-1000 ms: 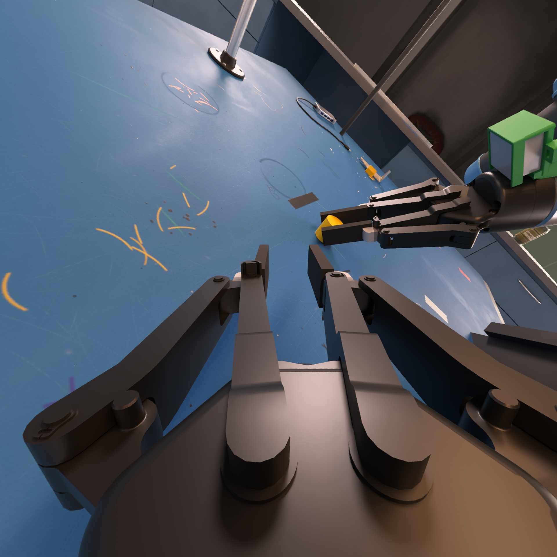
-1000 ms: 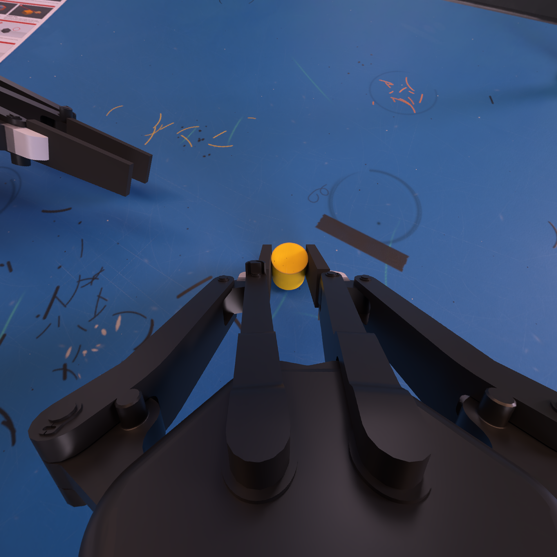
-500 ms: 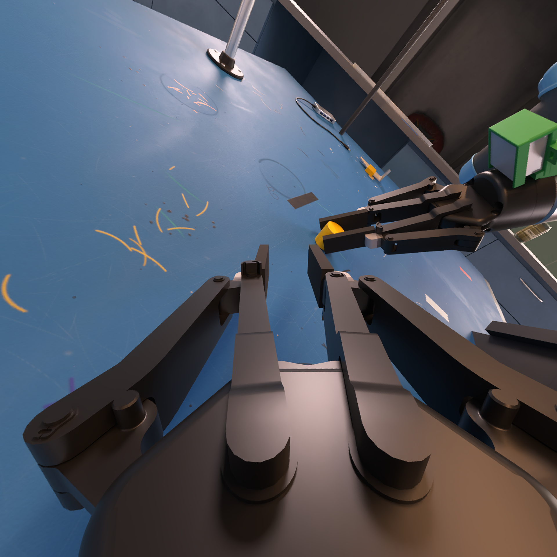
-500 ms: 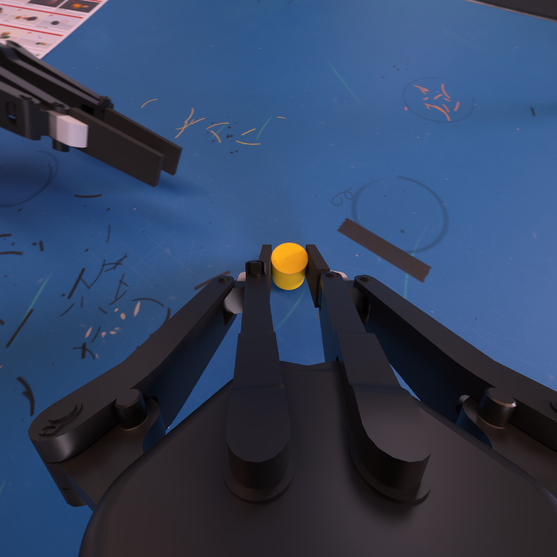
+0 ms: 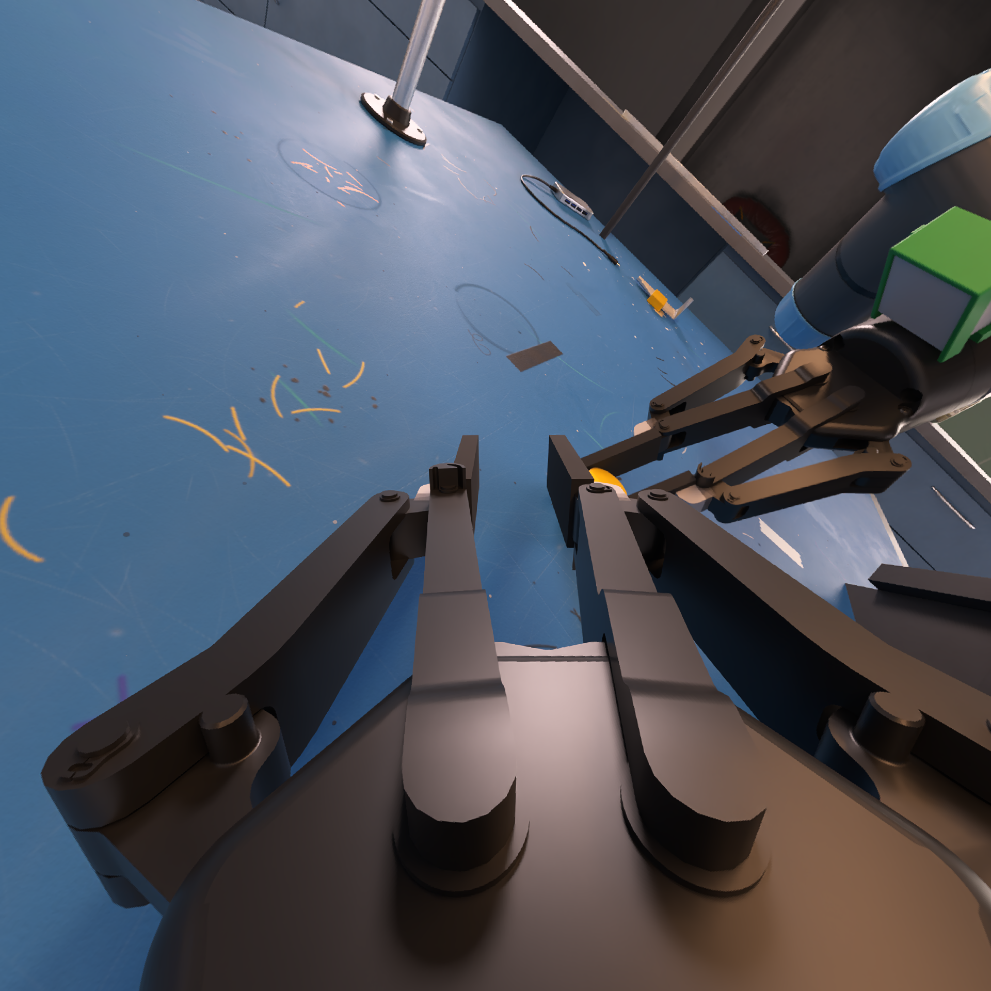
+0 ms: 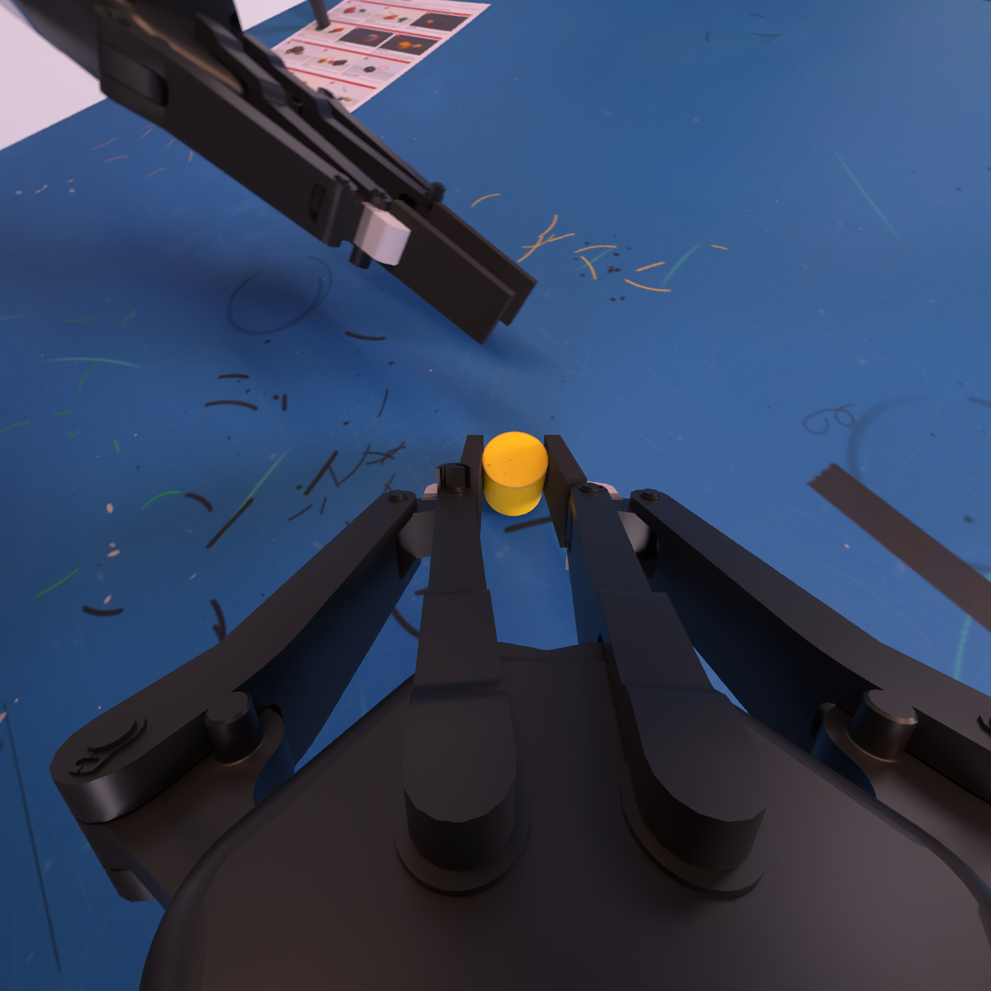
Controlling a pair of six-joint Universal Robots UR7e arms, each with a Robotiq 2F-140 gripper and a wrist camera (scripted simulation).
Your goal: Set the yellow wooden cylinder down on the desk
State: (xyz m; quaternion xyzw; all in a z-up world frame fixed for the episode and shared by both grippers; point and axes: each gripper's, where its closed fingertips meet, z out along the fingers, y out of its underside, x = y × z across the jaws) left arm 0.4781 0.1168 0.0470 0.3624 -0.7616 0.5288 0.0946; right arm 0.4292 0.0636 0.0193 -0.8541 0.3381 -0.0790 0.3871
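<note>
The right gripper (image 6: 514,474) is closed on the yellow cylinder (image 6: 514,472), one finger pressed to each side of it, with the round end face turned toward the wrist camera. The cylinder sits between the fingertips over the blue desk (image 6: 751,214); whether its lower end touches the surface cannot be told from here. In the left wrist view only a sliver of the cylinder (image 5: 603,476) shows, tucked behind that view's own right finger, with the right gripper (image 5: 616,477) reaching in from the right below a green box (image 5: 944,279) mounted on its arm. The left gripper (image 5: 512,466) holds nothing: its fingers stand apart with bare desk (image 5: 161,241) between them. From the right wrist view the left gripper (image 6: 504,308) hangs at upper left, well apart from the cylinder. The desk is scuffed with orange and dark scribbles; a strip of dark tape (image 6: 901,531) lies to the right, a printed sheet (image 6: 375,43) near the far edge. A metal post (image 5: 413,59) and a small hub with a cable (image 5: 574,201) sit farther off.
</note>
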